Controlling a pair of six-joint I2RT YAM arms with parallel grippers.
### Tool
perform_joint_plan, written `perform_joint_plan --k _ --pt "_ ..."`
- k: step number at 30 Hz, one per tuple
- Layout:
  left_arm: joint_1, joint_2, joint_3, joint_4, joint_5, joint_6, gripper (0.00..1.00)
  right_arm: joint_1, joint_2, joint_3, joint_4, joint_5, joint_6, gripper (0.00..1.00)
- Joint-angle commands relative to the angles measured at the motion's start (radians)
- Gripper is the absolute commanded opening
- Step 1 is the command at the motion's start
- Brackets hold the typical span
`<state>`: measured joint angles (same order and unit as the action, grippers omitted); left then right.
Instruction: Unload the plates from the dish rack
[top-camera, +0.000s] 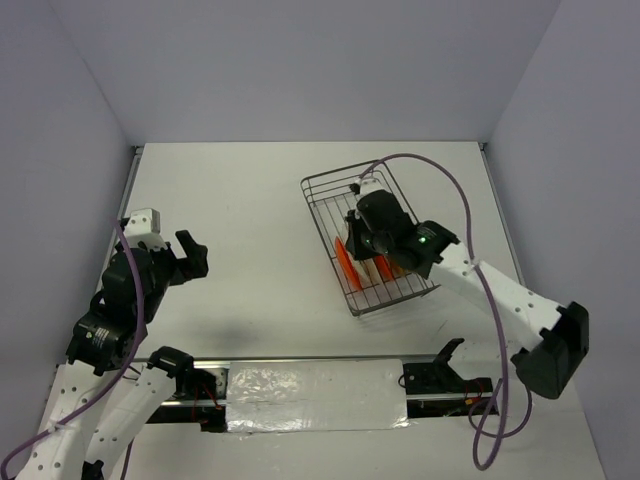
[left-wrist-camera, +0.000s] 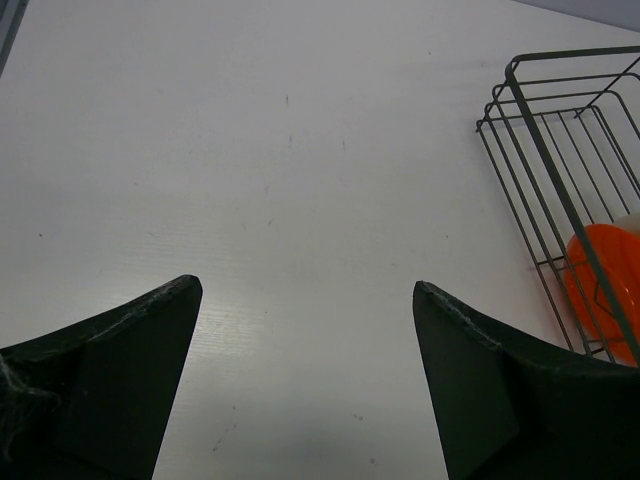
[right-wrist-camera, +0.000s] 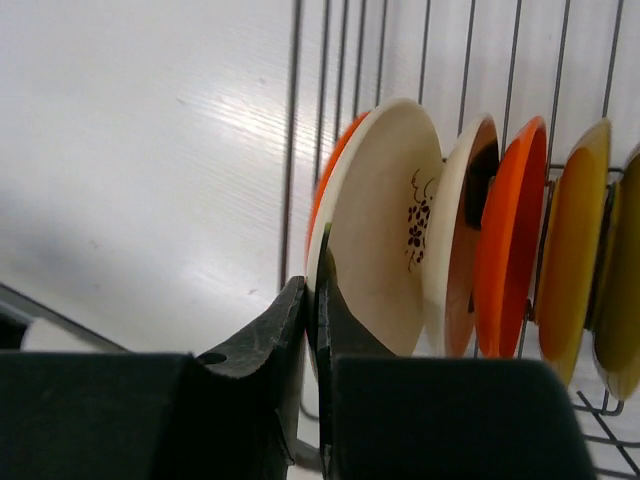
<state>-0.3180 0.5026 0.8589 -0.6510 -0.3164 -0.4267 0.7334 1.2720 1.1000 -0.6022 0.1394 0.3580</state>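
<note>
Where pale lilac walls (top-camera: 300, 60) close in on three sides, a white table (top-camera: 260, 220) fills the scene. Its surface is faintly scuffed and speckled, and a strip of crinkled clear film (top-camera: 315, 395) lies along the near edge between the two arm bases. The grey wire dish rack (top-camera: 330, 195) sits at an angle on the right half of the table, well apart from the left gripper (left-wrist-camera: 305, 283) and directly beneath the right arm (top-camera: 500, 295), whose wrist reaches down into it.

Inside, the plates (top-camera: 350, 262) stand on edge in a row toward the rack's near end. Seen from the right wrist, left to right, they are:
- an orange plate (right-wrist-camera: 322, 190), mostly hidden
- a cream plate with a dark floral sprig (right-wrist-camera: 385, 230), close against the orange one
- a cream plate with a dark patch (right-wrist-camera: 470, 210)
- a second orange plate (right-wrist-camera: 510, 240)
- an olive-yellow plate (right-wrist-camera: 575, 240)
- one more yellowish rim (right-wrist-camera: 625, 300), cut off by the frame edge

The right gripper (right-wrist-camera: 312, 310) meets the row at its left end. Its dark fingers are drawn almost together and pinch the rim of the cream plate with a dark floral sprig, at the edge nearest the wrist camera. Whether the hidden orange plate is also caught in that pinch cannot be told.

The left gripper hangs over bare table with its fingers spread wide, holding and touching nothing. A corner of the rack shows at the right of the left wrist view, with a patch of orange behind the wires.
</note>
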Motion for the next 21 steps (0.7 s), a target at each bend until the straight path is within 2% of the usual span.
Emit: perform_joint_plan --k 1,6,9,10,13,17,19,21 --pt "-0.006 -0.003 0.002 0.042 -0.007 -0.017 0.99 0.011 -0.141 0.127 -0.031 0.078 0.016 0.0" --pt "-0.009 -0.007 0.008 0.03 -0.036 -0.027 1.0 0.035 -0.206 0.274 -0.01 -0.056 0.007 0.0" --pt "-0.007 -0.018 0.012 0.013 -0.108 -0.056 0.99 0.078 -0.133 0.355 0.028 -0.233 -0.055 0.0" --pt "-0.007 -0.019 0.015 -0.002 -0.131 -0.066 1.0 0.098 -0.093 0.43 0.016 -0.256 -0.073 0.0" --pt "-0.007 -0.022 0.032 -0.036 -0.206 -0.107 1.0 0.207 0.18 0.603 -0.089 -0.155 -0.152 0.0" --pt "-0.006 -0.044 0.055 -0.105 -0.34 -0.174 0.99 0.245 0.455 0.757 -0.106 -0.086 -0.206 0.0" --pt "-0.004 -0.062 0.071 -0.148 -0.418 -0.204 0.99 0.271 0.641 0.895 -0.155 0.02 -0.246 0.0" --pt "-0.004 -0.094 0.075 -0.17 -0.458 -0.24 1.0 0.284 0.76 1.025 -0.185 0.116 -0.267 0.0"
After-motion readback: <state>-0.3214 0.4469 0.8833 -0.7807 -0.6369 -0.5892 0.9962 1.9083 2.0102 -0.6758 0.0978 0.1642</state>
